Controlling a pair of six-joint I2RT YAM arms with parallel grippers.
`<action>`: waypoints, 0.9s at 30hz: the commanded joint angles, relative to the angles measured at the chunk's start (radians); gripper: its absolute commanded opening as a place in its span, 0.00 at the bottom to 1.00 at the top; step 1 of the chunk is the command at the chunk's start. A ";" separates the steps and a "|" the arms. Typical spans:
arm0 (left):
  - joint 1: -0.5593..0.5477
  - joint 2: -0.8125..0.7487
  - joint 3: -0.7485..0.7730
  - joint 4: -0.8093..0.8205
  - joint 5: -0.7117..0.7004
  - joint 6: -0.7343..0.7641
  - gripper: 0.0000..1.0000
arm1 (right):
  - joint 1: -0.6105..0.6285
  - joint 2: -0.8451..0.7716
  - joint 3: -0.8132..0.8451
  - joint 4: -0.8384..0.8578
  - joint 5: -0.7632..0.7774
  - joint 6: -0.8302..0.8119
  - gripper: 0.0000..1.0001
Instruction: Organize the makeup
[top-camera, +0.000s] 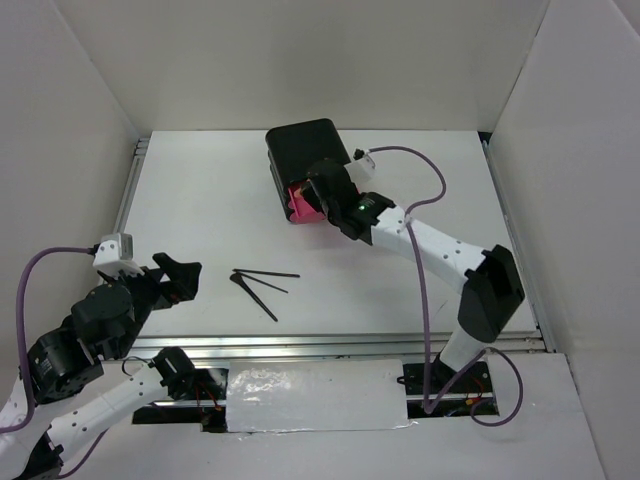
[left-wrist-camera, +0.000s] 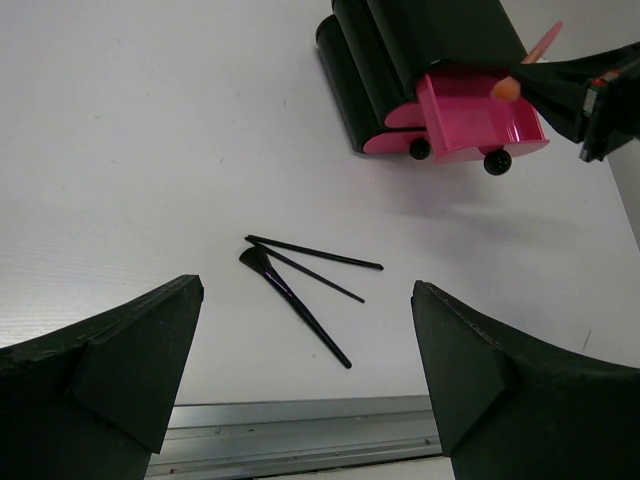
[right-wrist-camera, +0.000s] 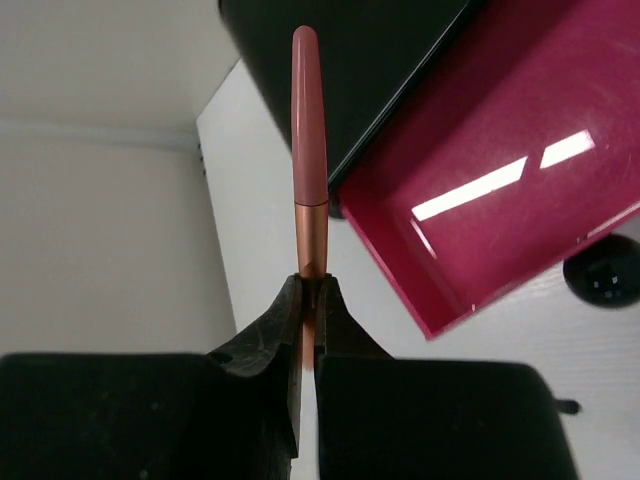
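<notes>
Three thin black brushes (top-camera: 262, 283) (left-wrist-camera: 300, 280) lie fanned on the white table, in front of my left gripper (top-camera: 186, 276) (left-wrist-camera: 307, 290). That gripper is open, holds nothing and stays back from them. My right gripper (top-camera: 318, 196) (right-wrist-camera: 312, 288) is shut on the lower end of an orange-pink stick (right-wrist-camera: 310, 140) (left-wrist-camera: 527, 62). It holds the stick beside and above the open pink drawer (right-wrist-camera: 500, 180) (left-wrist-camera: 470, 120) (top-camera: 299, 206) of the black chest (top-camera: 302, 148). The drawer's inside looks empty. No other makeup is in view.
The chest (left-wrist-camera: 420, 45) stands at the back middle of the table. Round black knobs (left-wrist-camera: 420, 149) stick out of the drawer fronts. White walls close in the left, back and right. A metal rail (top-camera: 340, 345) runs along the near edge.
</notes>
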 joint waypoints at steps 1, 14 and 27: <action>-0.007 -0.014 0.005 0.020 -0.015 -0.005 0.99 | -0.045 0.069 0.103 -0.133 0.096 0.146 0.01; -0.015 -0.022 0.001 0.030 0.000 0.006 1.00 | -0.099 0.036 0.000 -0.023 -0.007 0.054 0.81; -0.016 -0.014 0.004 0.021 -0.014 -0.004 0.99 | 0.066 -0.101 -0.149 0.132 -0.217 -0.687 0.97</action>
